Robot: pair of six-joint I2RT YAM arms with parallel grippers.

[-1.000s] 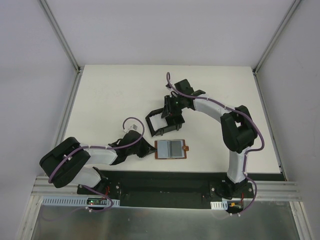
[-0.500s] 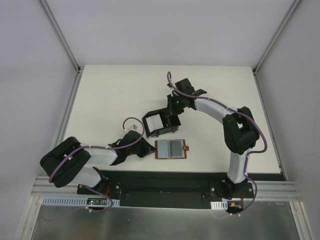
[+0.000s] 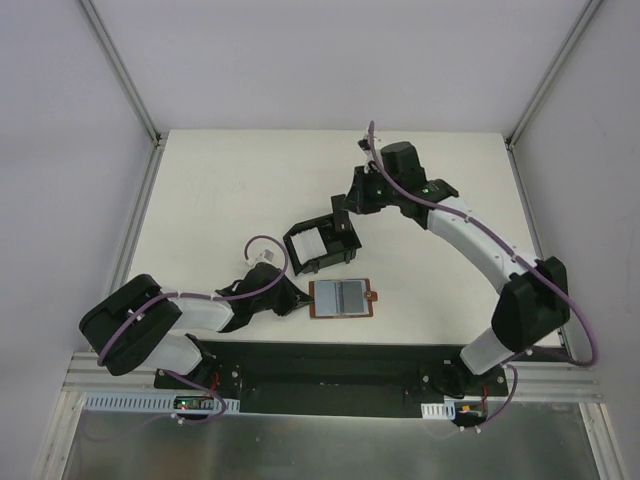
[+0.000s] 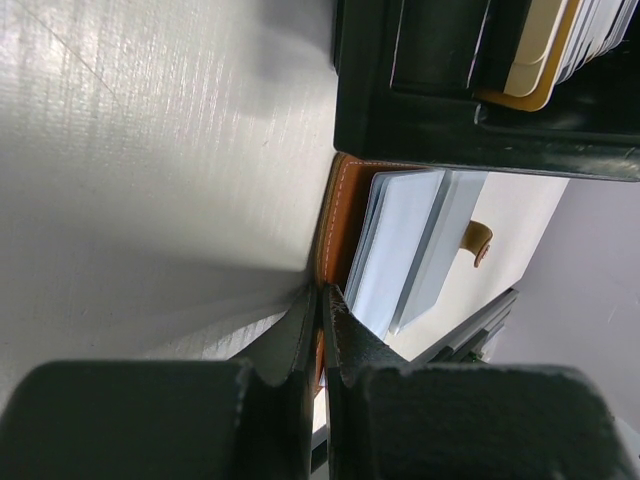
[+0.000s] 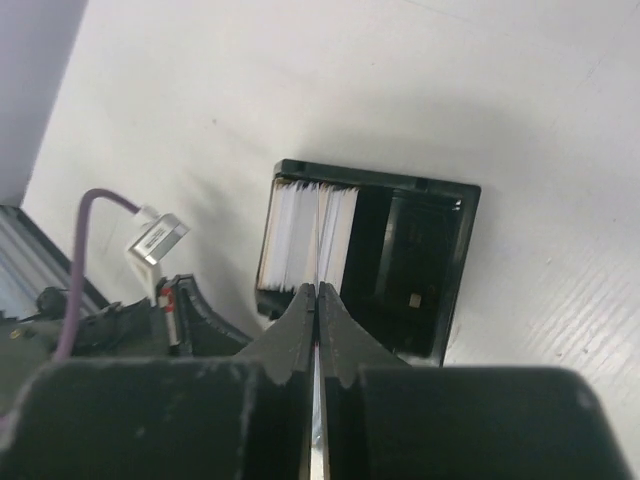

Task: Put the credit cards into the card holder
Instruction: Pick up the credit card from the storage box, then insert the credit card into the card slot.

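Looking down on a white table [image 3: 220, 200] with 2 arms reaching in from 6 o'clock. Finding the black box near the centre, open top upward, carrying a row of white cards [image 5: 300, 240] standing on edge at one end.

Finding the right gripper [image 3: 350, 205] hanging just off the box's 1 o'clock corner, jaws pressed shut on a thin dark card. Noting the change: 1 second ago hovering partly open directly over the box, now pulling back toward 1 o'clock with the arm stretching out and the jaws lifting out a dark card. Also noting the box sitting turned a little from its earlier angle. Reading that as 1 card just picked out, to be carried to the card holder.

Finding the brown leather card holder lying open just beside the box at its 5 o'clock. Seeing the pale blue-grey plastic sleeves [image 4: 410, 250] lying flat inside it, at least 2 going by their stepped edges.

Finding the left gripper [image 3: 300, 298] at the card holder's 9 o'clock edge, jaws shut, tips bearing on the leather rim, apparently pinning rather than pinching. Judging the task as partly done, with the dark card still to be put into the card holder.
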